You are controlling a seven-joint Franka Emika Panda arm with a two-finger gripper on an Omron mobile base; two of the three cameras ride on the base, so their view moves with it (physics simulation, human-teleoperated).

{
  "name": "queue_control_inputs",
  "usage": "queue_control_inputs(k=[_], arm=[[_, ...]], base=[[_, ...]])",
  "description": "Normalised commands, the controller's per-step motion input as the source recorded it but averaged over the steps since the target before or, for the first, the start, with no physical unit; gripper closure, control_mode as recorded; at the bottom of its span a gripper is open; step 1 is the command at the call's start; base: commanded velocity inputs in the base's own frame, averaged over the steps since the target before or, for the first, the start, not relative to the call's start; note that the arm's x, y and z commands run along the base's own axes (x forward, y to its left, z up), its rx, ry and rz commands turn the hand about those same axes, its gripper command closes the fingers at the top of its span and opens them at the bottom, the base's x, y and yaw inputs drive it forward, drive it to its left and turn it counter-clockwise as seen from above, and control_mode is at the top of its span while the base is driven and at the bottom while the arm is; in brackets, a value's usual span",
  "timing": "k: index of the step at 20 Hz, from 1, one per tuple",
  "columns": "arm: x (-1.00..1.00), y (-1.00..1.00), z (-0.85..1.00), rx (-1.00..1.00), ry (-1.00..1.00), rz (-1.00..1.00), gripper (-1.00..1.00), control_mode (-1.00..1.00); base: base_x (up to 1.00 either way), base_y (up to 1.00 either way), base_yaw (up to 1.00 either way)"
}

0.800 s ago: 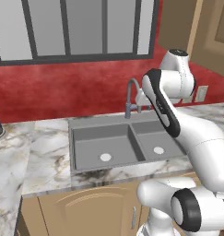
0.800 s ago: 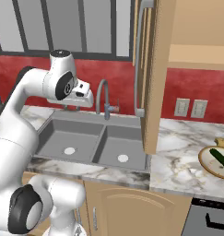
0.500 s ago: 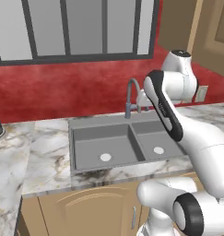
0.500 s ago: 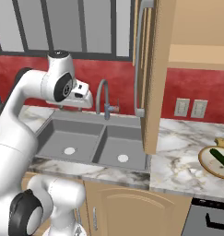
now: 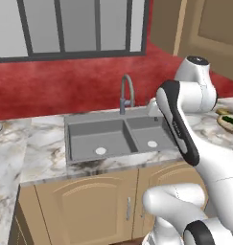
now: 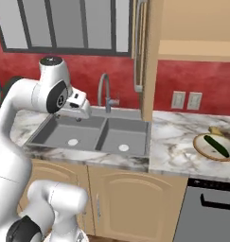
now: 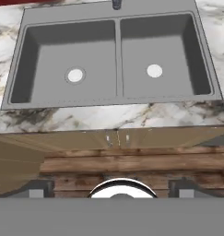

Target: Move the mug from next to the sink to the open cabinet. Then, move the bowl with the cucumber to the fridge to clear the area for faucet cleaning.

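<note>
While white arm reaches toward sink [image 5: 113, 136], gripper [image 6: 78, 108] hangs in front of it, jaws spread wide, gripping nothing. Hand view looks straight down on both basins, round pale drain in each. Faucet [image 6: 105, 92] stands upright at sink's back edge. Bowl [image 6: 215, 147] rests on marble bench [image 6: 178, 142] well right of sink, cucumber [image 6: 216, 146] lying inside it. Two wall outlets [image 6: 186, 100] on red backsplash behind bench.

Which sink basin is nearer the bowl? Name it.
The right basin. It borders the counter stretch that holds the bowl, while the other basin lies beyond the divider, farther away.
</note>
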Motion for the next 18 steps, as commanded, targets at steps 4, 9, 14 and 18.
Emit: queue_control_inputs(k=[4, 9, 14, 18], arm=[[0.00, 0.00, 0.00, 0.00, 0.00, 0.00, -1.00, 1.00], [0.00, 0.00, 0.00, 0.00, 0.00, 0.00, -1.00, 1.00], [0.00, 0.00, 0.00, 0.00, 0.00, 0.00, -1.00, 1.00], [0.00, 0.00, 0.00, 0.00, 0.00, 0.00, -1.00, 1.00]], base=[[-1.00, -0.83, -0.22], [-0.73, -1.00, -0.20], [0.26, -1.00, -0.04], [1.00, -1.00, 0.07]])
